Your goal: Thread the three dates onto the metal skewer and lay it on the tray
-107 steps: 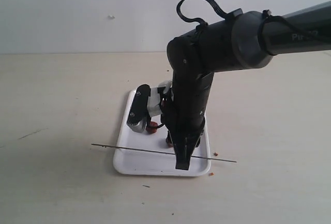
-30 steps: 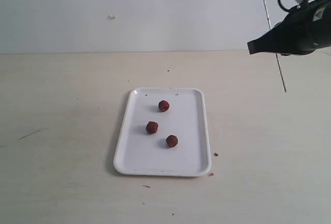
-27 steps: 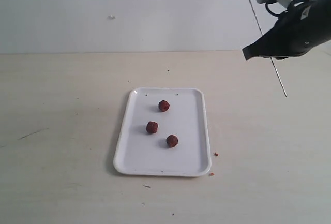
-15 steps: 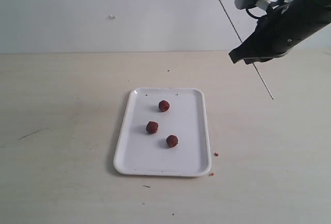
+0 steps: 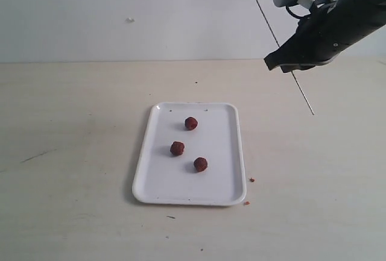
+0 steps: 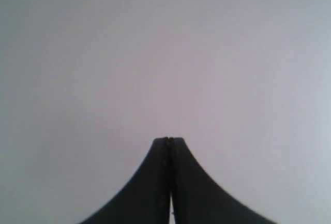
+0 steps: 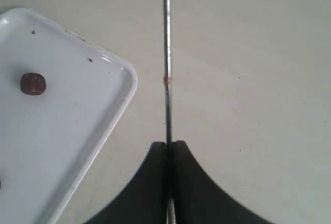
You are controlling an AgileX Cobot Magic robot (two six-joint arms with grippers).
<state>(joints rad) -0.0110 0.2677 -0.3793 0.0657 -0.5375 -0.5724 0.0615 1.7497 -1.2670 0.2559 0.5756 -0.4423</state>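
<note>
tray (image 5: pixel 218 184) holds 3 dates (image 5: pixel 177 148), loose and apart from one another.

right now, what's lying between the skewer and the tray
Nothing: only bare tabletop shows between the skewer and the tray. The exterior view shows this stretch, and the right wrist view agrees.

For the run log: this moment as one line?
right gripper: shut on metal skewer, aloft | left gripper: shut, empty | three dates: loose on tray, unthreaded
</note>
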